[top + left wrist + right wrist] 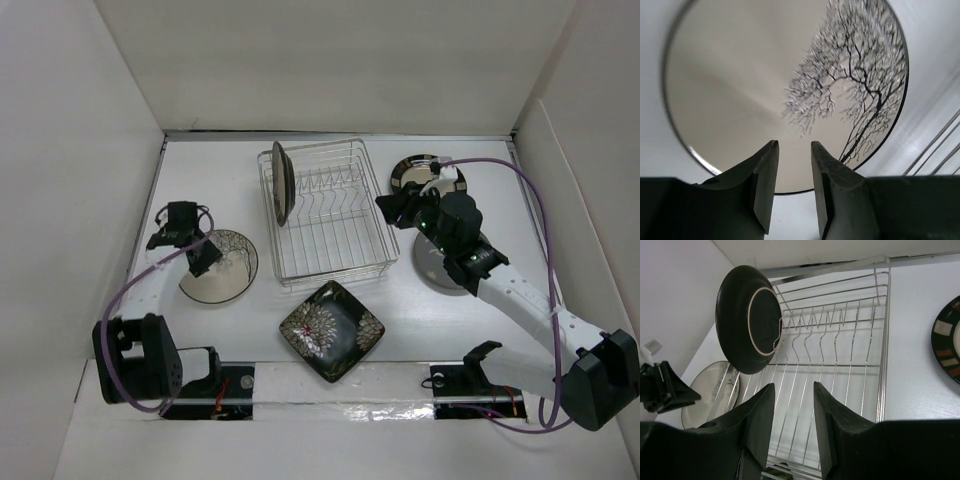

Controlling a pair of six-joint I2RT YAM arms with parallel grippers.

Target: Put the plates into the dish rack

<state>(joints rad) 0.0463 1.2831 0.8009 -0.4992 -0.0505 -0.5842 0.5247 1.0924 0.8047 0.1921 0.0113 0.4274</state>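
The silver wire dish rack [335,245] stands at the table's centre. A dark round plate [282,182] stands upright in its left tines; the right wrist view shows its dark underside [747,317] in the rack [881,365]. The cream branch-pattern plate [225,270] lies flat to the rack's left. My left gripper [205,258] hovers over its left side, open and empty [792,150]. The black square flower plate [332,330] lies in front of the rack. My right gripper [390,208] is open and empty over the rack's right side [792,390].
A round plate with a dark patterned rim [420,172] lies at the back right, and shows in the right wrist view [947,340]. A pale grey round plate [432,268] lies right of the rack, partly under my right arm. White walls enclose the table.
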